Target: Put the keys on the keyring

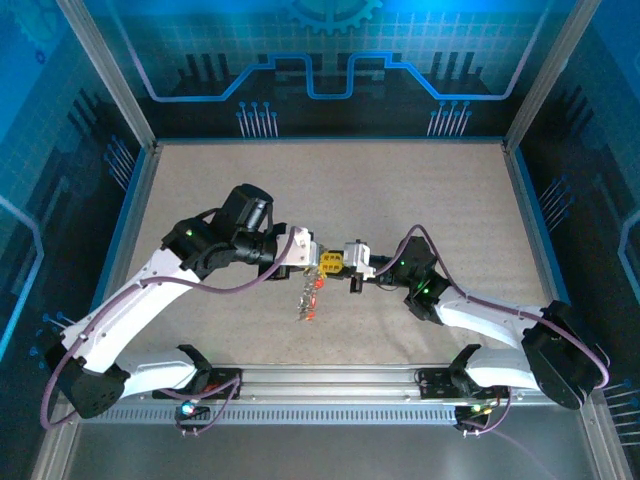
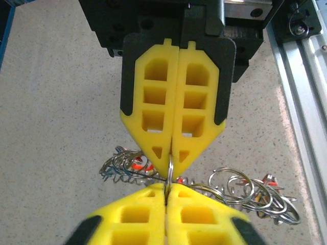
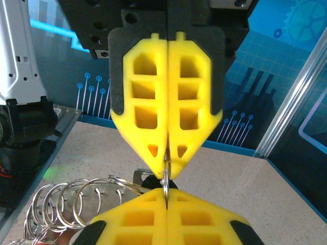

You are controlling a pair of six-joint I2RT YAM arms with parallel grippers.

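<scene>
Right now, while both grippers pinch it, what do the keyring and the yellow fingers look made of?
Keyring: thin silvery wire loops with bright, sharp glints, so likely polished steel. Left gripper fingers: matte yellow with open cells and no glare, probably moulded or printed plastic; whether it is soft cannot be told.

Shiny metal keyring (image 2: 170,167), matt yellow plastic gripper fingers (image 2: 153,137), rough speckled beige table (image 2: 61,102)
</scene>
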